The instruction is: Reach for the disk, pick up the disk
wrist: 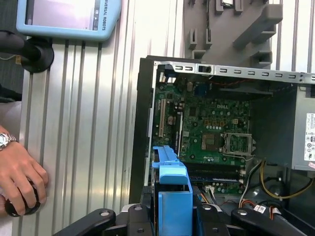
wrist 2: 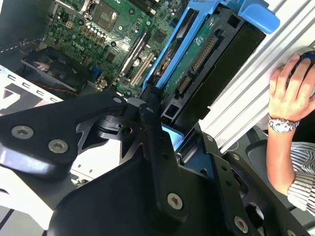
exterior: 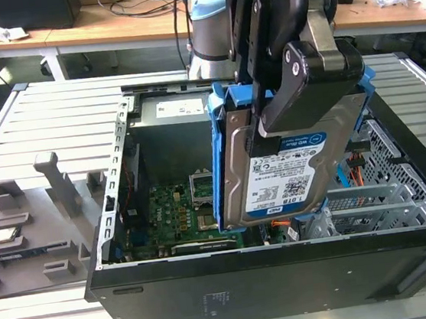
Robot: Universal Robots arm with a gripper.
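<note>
Item: the disk [exterior: 292,173], a flat rectangular silver hard drive, showing a white label with a blue band and barcodes on its broad face, and sitting in a blue plastic caddy whose rails are running along its edges. In the second wrist view the disk [wrist 2: 206,54] is presenting its connector edge and green circuit underside; in the first wrist view its blue caddy end [wrist: 172,196] is standing between the black fingers.

Position: the disk is hanging tilted in the air above the open computer case [exterior: 288,274], clear of the bays.

Holder: the gripper [exterior: 285,113] is gripping it, the jaws closed against the disk's two sides near its upper end.

Container: the black computer case is lying on its side on the slatted metal worktop [exterior: 47,124] with its side panel off. Inside are sitting a green motherboard [exterior: 177,217], a grey power-supply box [exterior: 170,118] with a white sticker, perforated metal drive bays [exterior: 387,201] and loose cables.

Also present: a grey fixture block [exterior: 27,219] resting on the worktop at the exterior view's left; a person's hand [wrist: 19,182] wearing a wristwatch, lying on a dark rounded object on the worktop.
</note>
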